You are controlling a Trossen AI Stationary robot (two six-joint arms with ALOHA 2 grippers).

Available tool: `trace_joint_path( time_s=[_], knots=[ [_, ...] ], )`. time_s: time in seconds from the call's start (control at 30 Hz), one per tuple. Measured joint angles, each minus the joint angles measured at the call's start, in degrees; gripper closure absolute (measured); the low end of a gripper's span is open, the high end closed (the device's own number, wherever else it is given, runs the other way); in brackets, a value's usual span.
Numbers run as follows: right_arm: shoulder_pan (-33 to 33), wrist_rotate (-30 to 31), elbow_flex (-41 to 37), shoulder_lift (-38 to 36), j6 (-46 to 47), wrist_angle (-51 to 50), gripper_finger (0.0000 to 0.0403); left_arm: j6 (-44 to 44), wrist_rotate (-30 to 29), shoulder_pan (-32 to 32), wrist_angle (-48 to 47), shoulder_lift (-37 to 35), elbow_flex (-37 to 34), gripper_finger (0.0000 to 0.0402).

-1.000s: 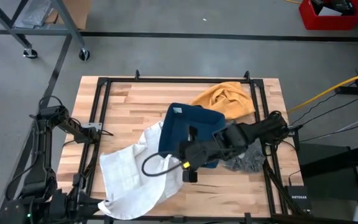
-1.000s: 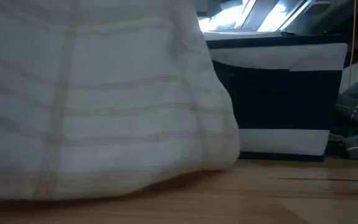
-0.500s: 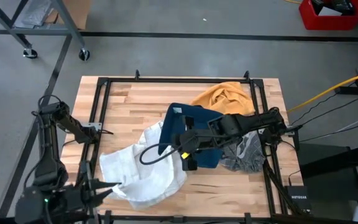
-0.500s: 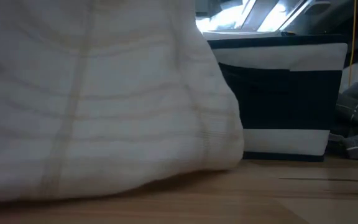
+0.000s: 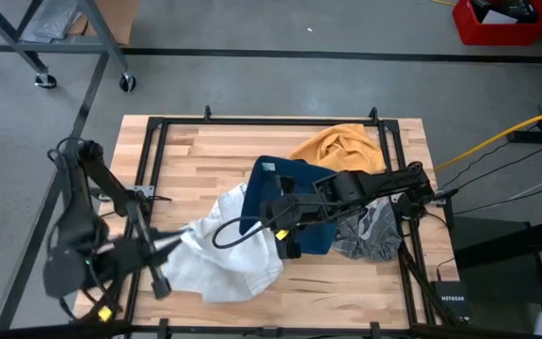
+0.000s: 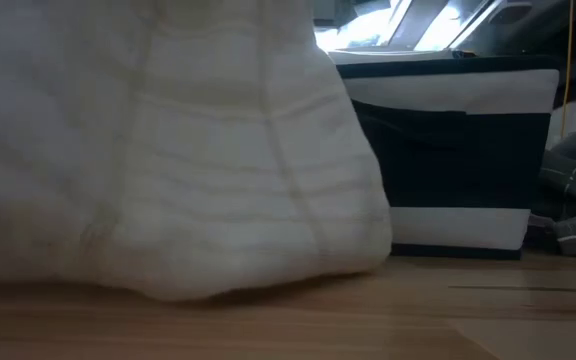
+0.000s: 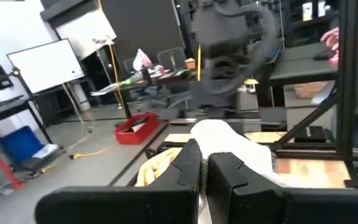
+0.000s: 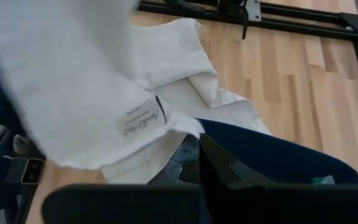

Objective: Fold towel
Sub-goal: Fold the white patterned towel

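White towel, front-left of table: its left edge, carried inward over the last second by left gripper, jaws pinching cloth, begins a fold; right gripper pinches the far edge.

In the low view the white towel stood so close to the camera that it filled most of the picture and ran past the left and upper edges, so both arms were hidden behind it and only part of the navy bin showed. In the high view the left gripper was smeared by motion at the edge of the white cloth, and the right arm covered the middle of the navy bin. In the left wrist view a person's hand was cut off by a dark post.
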Motion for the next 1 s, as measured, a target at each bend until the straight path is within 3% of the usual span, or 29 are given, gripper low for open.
trace_joint_path(
  time_s=[0.1,0.2,0.33,0.6,0.73,1.0],
  knots=[
    [0.0,-1.3,0.0,0.0,0.1,0.0,0.0403,-16.6,0.0,-1.5,-17.0,-4.0,0.0,0.0402],
    [0.0,-3.0,0.0,0.0,0.1,0.1,0.0403,-40.8,0.4,-3.7,-36.8,-7.3,0.0,0.0401],
    [0.0,-3.2,0.0,0.0,0.1,1.1,0.0403,-64.0,6.5,-6.3,-54.7,-9.6,0.0,0.0401],
    [0.0,-5.3,0.0,0.1,0.0,5.3,0.0403,-86.0,24.8,-8.6,-74.9,-10.5,-0.1,0.0402],
    [0.0,-5.3,0.1,1.6,-0.1,6.5,0.0403,-87.8,32.4,-8.2,-74.6,-10.9,-0.5,0.0402],
    [0.4,-9.5,-0.1,7.0,2.0,5.5,0.0403,-103.3,50.4,-8.2,-74.5,-8.8,-2.8,0.0401]
  ],
)
